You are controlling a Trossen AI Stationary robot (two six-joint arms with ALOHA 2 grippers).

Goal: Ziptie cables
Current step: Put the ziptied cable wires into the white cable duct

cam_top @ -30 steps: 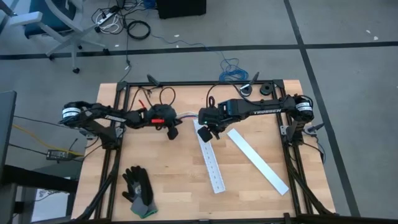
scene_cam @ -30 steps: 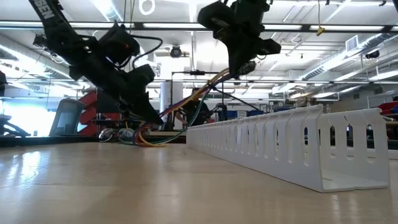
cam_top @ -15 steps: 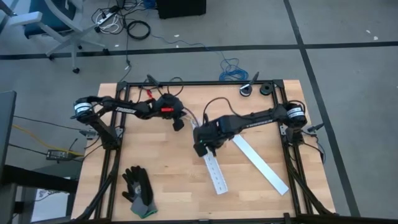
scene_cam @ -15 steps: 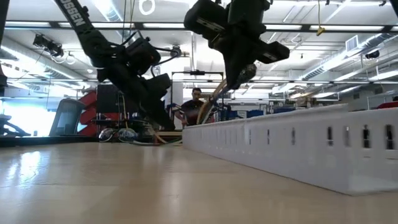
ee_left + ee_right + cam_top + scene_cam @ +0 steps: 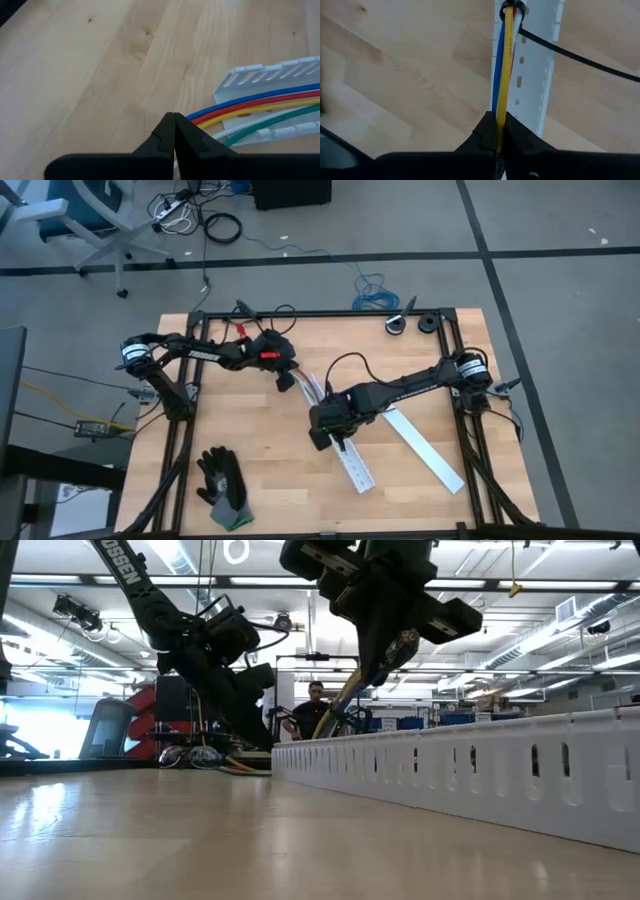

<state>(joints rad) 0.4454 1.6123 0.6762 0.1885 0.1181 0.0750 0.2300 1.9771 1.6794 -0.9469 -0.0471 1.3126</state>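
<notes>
- The right gripper (image 5: 497,131) is clamping the thin blue, yellow and red cables (image 5: 504,65) above the long white slotted strip (image 5: 536,75); the thin black plastic ziptie (image 5: 519,9) is ringing them
- The left gripper (image 5: 174,131), at ten o'clock on the table, is pinching the bundle's other end
- Keeping both ends taut should let the ziptie cinch cleanly
- The pale wooden tabletop (image 5: 270,470) is bearing a dark work glove (image 5: 222,485) at seven o'clock; a person (image 5: 316,708) is sitting in the workshop beyond

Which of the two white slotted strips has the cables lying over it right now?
The strip nearer the table's middle, under the right gripper, which is shut on the cables. The other white strip lies bare, toward the right edge.
</notes>
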